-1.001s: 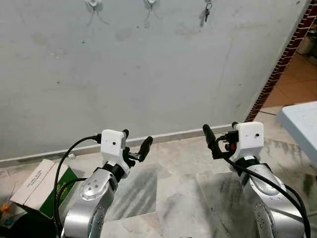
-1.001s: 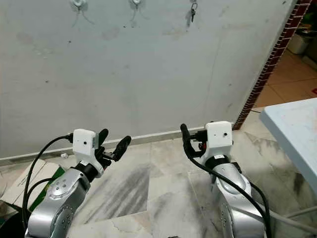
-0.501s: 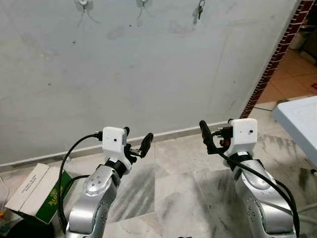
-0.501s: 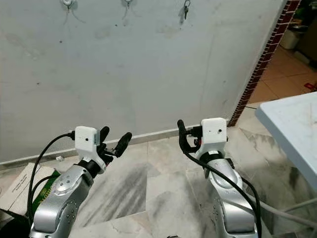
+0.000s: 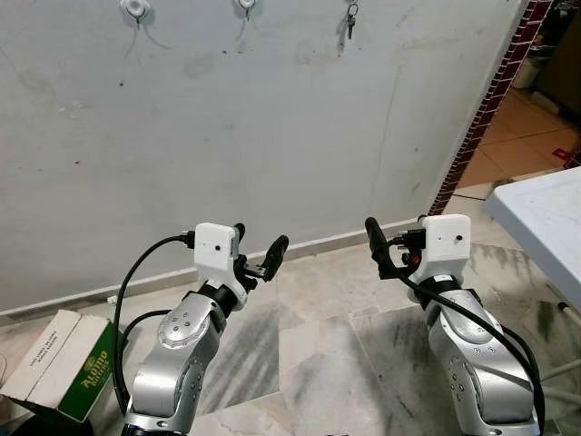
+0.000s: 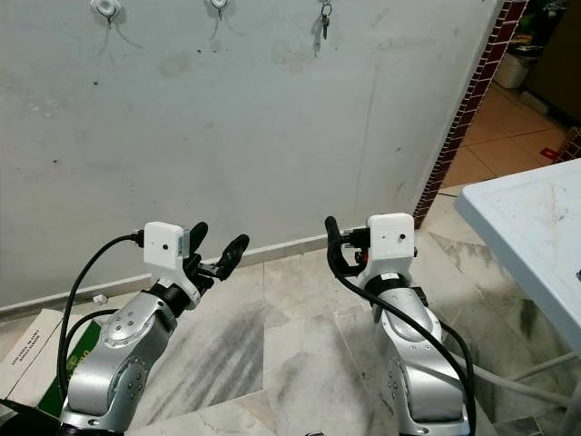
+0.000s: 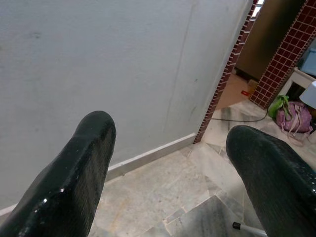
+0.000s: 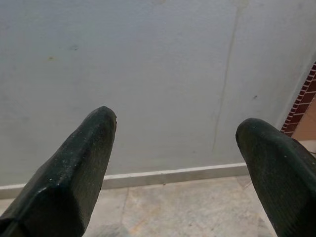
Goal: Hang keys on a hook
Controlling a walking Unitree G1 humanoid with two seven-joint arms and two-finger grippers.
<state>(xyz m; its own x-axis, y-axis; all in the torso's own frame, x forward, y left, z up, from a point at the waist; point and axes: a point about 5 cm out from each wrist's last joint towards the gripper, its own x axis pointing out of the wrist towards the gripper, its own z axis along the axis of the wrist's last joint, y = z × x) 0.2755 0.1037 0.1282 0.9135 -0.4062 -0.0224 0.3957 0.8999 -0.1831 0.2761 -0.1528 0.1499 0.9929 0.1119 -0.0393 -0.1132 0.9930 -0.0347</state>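
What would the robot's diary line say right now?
keys: on wall hook | left gripper: open, empty | right gripper: open, empty

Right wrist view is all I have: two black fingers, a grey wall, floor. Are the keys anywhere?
Observer: Yes, the keys hang on the right-hand of three hooks high on the wall.
Operator: Other hooks?
Observer: The middle hook and left hook are bare.
Operator: Anything to my right?
Observer: A white table stands on that side.
Operator: Left gripper?
Observer: The left gripper is open, holding nothing.
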